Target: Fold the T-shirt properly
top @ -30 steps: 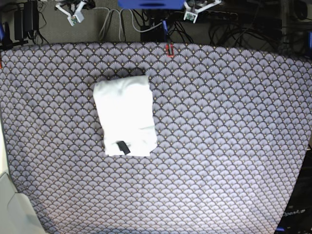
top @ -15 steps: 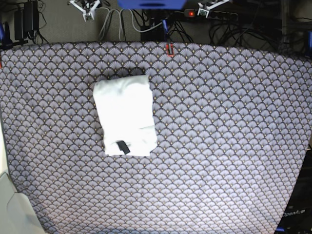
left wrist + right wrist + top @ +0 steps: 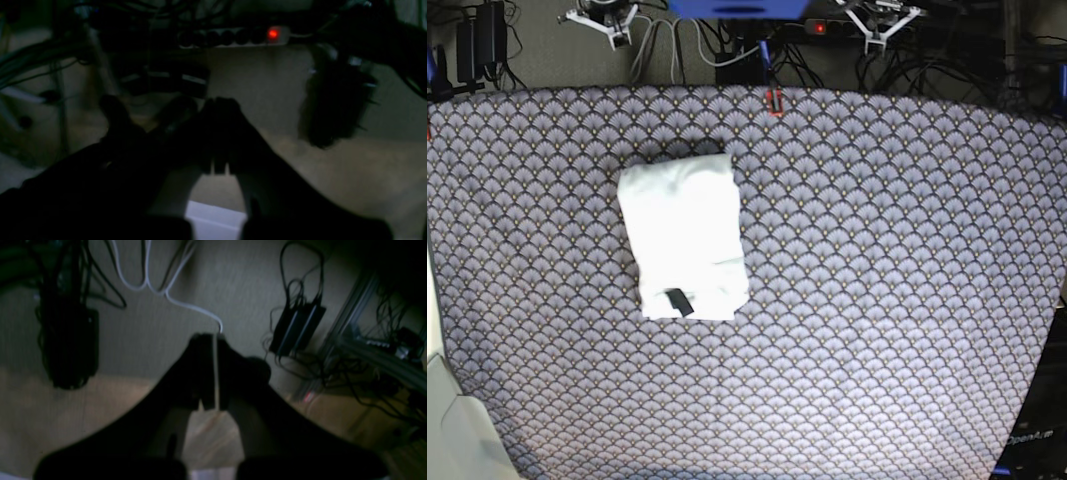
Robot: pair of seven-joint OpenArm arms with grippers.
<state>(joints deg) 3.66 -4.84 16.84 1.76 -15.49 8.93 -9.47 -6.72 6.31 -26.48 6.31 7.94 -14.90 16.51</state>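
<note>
1. The T-shirt lies folded into a compact white rectangle on the patterned table cover, in the left half of the base view and nearer the far edge than the near one. Only its plain white side shows.
2. A small black tag sits on the T-shirt close to its near edge, slightly left of the edge's centre.
3. The left gripper is at the top of the base view, right of centre, beyond the far edge of the table cover and well apart from the T-shirt. In the left wrist view its fingers are pressed together with no gap, and nothing is between them.
4. The right gripper is at the top of the base view, left of centre, also beyond the far edge and well apart from the T-shirt. In the right wrist view its fingers meet at the tips, closed on nothing.
5. Both wrist views are dark and face the floor behind the table. A power strip with a lit red switch shows in the left wrist view; white cables show in the right wrist view.
</note>
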